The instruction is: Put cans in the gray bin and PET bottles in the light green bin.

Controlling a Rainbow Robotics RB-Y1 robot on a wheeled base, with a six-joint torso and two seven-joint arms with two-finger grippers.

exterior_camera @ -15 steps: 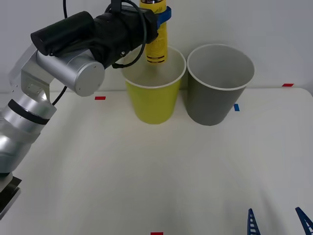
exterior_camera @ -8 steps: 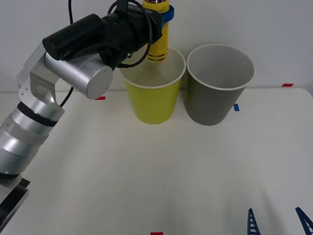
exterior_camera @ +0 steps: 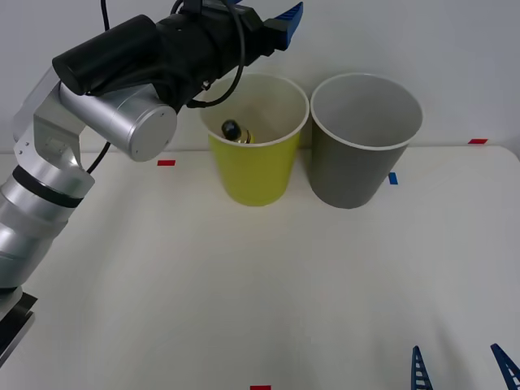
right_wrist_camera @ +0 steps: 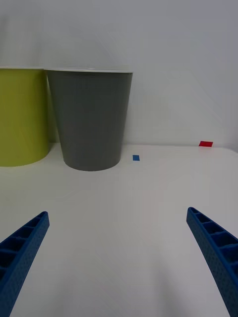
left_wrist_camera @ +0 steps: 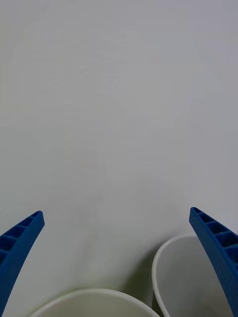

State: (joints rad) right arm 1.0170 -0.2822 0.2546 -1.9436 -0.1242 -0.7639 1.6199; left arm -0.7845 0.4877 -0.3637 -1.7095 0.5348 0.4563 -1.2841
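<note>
The PET bottle [exterior_camera: 234, 131] lies inside the light green bin [exterior_camera: 253, 175], its black cap and a bit of yellow label showing over the rim. My left gripper [exterior_camera: 262, 11] hovers open just above that bin, with nothing between its fingers [left_wrist_camera: 20, 242]. The bin's white rim [left_wrist_camera: 84, 299] sits right below them. To the right stands the gray bin [exterior_camera: 364, 158], touching or nearly touching the green one; its white inside [left_wrist_camera: 184, 277] holds nothing I can see. My right gripper [exterior_camera: 460, 370] waits open low at the table's near right, facing the gray bin [right_wrist_camera: 91, 119] and light green bin [right_wrist_camera: 22, 119]. Cans are out of view.
Both bins stand at the back of the white table [exterior_camera: 244, 292], against a plain wall. Small red tape marks [exterior_camera: 166, 162] and a blue mark [exterior_camera: 393, 178] lie flat on the tabletop.
My left gripper opened and let go of the bottle. It dropped from above the rim into the light green bin. The right arm has not moved.
</note>
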